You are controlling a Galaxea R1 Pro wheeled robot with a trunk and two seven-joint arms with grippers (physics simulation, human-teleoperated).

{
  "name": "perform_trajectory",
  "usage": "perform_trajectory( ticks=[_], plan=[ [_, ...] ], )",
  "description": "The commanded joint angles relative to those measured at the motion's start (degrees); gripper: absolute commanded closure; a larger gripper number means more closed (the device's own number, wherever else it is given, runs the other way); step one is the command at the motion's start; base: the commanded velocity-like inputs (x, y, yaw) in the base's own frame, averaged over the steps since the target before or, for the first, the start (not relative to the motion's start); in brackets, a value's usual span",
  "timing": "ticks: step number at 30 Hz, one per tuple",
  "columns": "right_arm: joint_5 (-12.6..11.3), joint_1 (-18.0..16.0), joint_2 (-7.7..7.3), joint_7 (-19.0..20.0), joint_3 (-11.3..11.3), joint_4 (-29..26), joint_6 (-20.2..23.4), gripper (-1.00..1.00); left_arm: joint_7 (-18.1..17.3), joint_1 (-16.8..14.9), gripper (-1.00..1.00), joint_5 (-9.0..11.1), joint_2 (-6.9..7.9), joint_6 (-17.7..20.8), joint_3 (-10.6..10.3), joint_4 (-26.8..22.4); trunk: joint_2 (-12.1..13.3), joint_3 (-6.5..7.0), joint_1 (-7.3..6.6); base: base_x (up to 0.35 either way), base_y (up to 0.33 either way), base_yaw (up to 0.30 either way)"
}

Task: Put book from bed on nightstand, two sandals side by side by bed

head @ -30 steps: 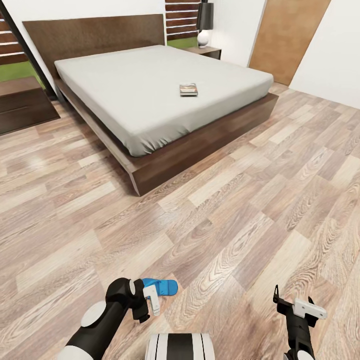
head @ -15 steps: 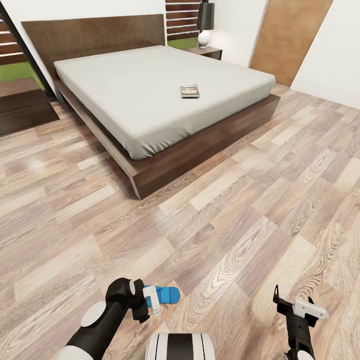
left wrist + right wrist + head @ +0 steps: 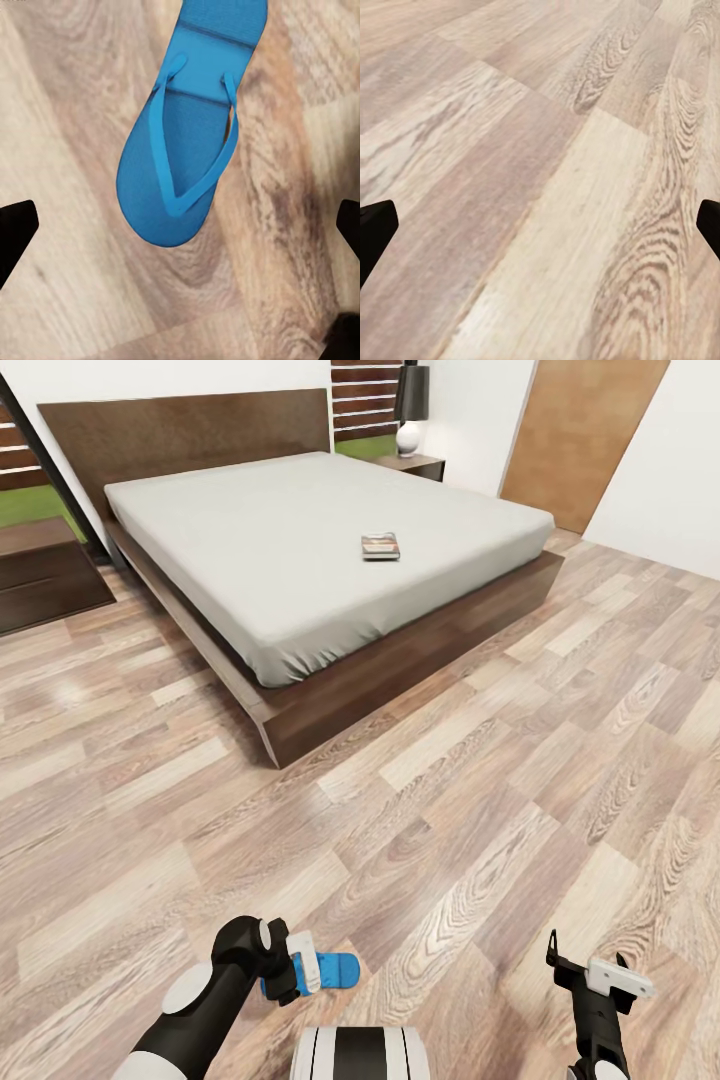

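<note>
1. Your left gripper (image 3: 300,975) hangs over a blue sandal (image 3: 325,968) flat on the wood floor (image 3: 450,810), near left; fingers spread wide, nothing held.
2. Book (image 3: 380,546) lies on the bed (image 3: 300,530), far centre, toward its right edge.
3. Nightstand (image 3: 408,463) with lamp (image 3: 409,405) stands far right of the bed.
4. Your right gripper (image 3: 590,970), near right: fingers apart, over bare floor.

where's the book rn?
Head view: the book lies flat on the bed, toward its right side near the foot, well short of the nightstand at the far right corner.
</note>
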Motion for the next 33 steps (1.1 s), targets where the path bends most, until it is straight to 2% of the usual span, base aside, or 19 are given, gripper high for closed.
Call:
perform_trajectory(
  ticks=[1,17,20,24,33],
  plan=[
    [0.0,-0.03,-0.01,-0.15,0.04,0.04,-0.16,-1.0,-0.3,-0.02,-1.0,-0.24,0.0,0.42,-0.06,-0.09,-0.01,-0.04,-0.01,0.014,0.0,0.0],
    [0.03,-0.03,-0.01,-0.15,0.04,0.02,-0.16,-1.0,-0.3,-0.02,-1.0,-0.26,-0.01,0.41,-0.15,-0.13,-0.01,-0.04,-0.01,0.001,0.0,0.0],
    [0.24,0.5,-0.18,-0.59,-0.93,-0.82,-0.24,-1.0,-0.3,0.95,-1.0,-0.39,-0.01,0.58,0.2,-1.11,-0.01,-0.04,-0.01,0.0,0.0,0.0],
    [0.24,0.5,-0.18,-0.59,-0.95,-0.72,-0.24,-1.0,-0.3,1.01,-1.0,-0.39,-0.01,0.58,0.2,-1.22,-0.01,-0.04,-0.01,0.0,0.0,0.0],
    [0.22,0.5,-0.18,-0.59,-0.93,-3.63,-0.24,-1.0,-0.38,1.2,-1.0,-0.47,-0.01,0.58,0.2,-2.37,-0.01,-0.04,-0.01,0.0,0.0,0.0]
  ],
)
